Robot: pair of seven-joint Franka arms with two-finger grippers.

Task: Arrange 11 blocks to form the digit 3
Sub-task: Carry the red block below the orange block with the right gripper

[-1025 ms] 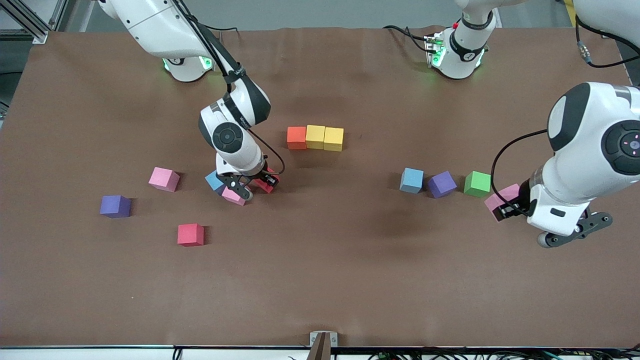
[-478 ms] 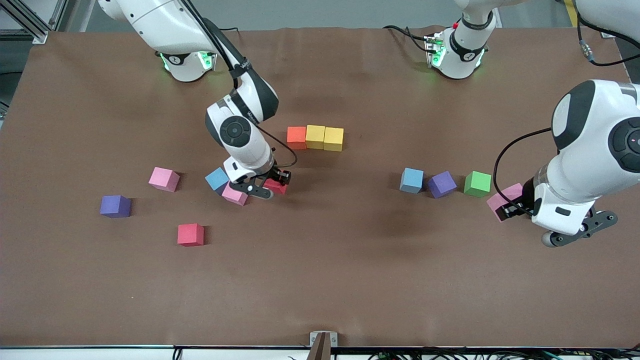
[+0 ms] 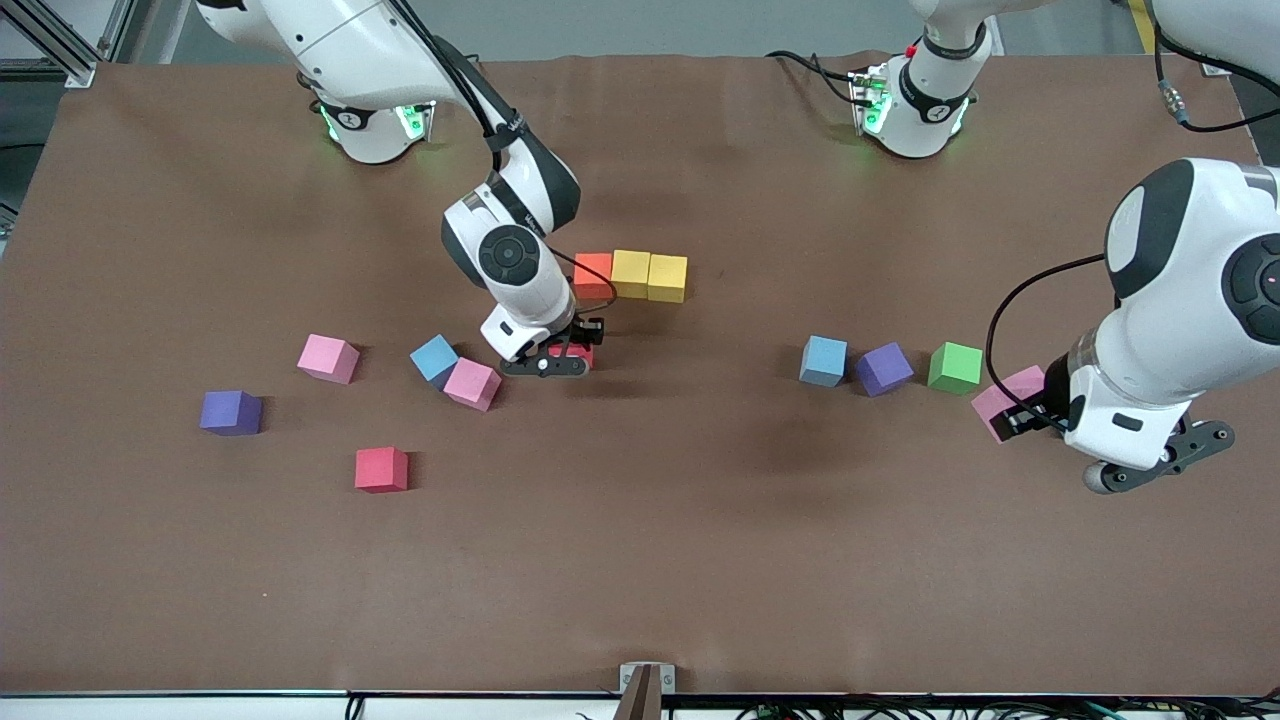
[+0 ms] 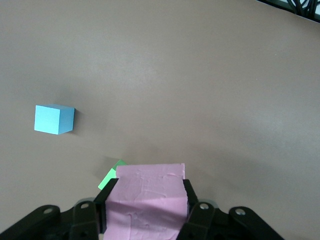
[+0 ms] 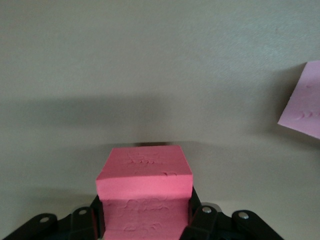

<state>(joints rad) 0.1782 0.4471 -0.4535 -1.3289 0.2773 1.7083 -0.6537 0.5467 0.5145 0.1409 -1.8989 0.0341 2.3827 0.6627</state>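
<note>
Right gripper (image 3: 572,352): clamps a red block (image 5: 145,187) above the table (image 3: 640,560), near the orange block (image 3: 593,274).
Left gripper (image 3: 1020,418): grips a pink block (image 4: 146,200) beside the green block (image 3: 954,367).

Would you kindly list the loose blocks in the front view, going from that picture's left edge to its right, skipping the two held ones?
Purple block → pink block → red block → blue block → pink → orange → yellow → yellow → blue → purple → green.

The right arm's wrist hides most of the red block (image 3: 577,352) in its jaws. The left arm's wrist covers part of the pink block (image 3: 1003,398), and only a corner of the green block (image 4: 111,176) shows in the left wrist view.
</note>
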